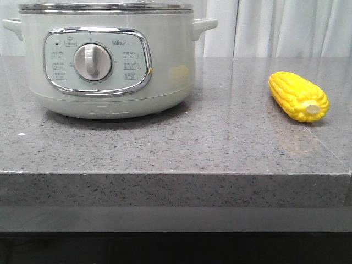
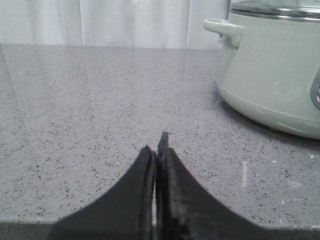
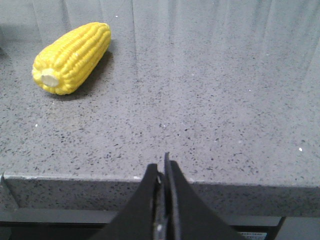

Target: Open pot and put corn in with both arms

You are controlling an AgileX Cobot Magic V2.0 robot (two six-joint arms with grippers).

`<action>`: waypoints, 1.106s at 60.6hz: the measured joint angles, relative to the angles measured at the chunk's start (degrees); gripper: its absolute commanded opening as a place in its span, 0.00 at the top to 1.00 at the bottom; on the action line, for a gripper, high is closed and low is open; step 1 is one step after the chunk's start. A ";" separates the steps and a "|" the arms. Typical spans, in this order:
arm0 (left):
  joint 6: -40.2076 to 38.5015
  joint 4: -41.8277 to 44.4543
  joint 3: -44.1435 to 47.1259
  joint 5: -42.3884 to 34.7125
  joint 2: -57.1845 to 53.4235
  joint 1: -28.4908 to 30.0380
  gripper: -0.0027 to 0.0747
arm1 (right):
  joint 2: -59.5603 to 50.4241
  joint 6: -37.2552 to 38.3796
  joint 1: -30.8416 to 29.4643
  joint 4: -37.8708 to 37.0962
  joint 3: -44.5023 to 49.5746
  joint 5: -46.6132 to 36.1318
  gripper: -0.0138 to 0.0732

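Note:
The pale grey-green pot (image 1: 104,60) stands at the back left of the grey stone counter, its steel-rimmed lid (image 1: 104,7) on, its dial facing me. It also shows in the left wrist view (image 2: 272,65). The yellow corn (image 1: 298,96) lies on the counter at the right, its stub end toward the front; it shows in the right wrist view (image 3: 72,50) too. My left gripper (image 2: 156,145) is shut and empty, low over the counter, short of the pot's side handle (image 2: 225,29). My right gripper (image 3: 162,165) is shut and empty, at the counter's front edge, short of the corn. Neither gripper shows in the front view.
The counter's front edge (image 1: 176,173) runs across the front view, with a drop below it. White curtains (image 1: 275,27) hang behind the counter. Bare counter (image 1: 231,126) lies between the pot and the corn.

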 measured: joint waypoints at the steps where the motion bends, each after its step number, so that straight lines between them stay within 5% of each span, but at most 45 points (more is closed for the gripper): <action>1: 0.00 0.00 0.00 0.00 0.00 0.00 0.99 | 0.00 0.00 0.00 0.00 0.00 0.00 0.92; 67: 0.00 -2.12 0.00 -1.20 0.00 -0.10 0.99 | 0.00 0.00 0.00 0.00 0.00 -2.16 0.92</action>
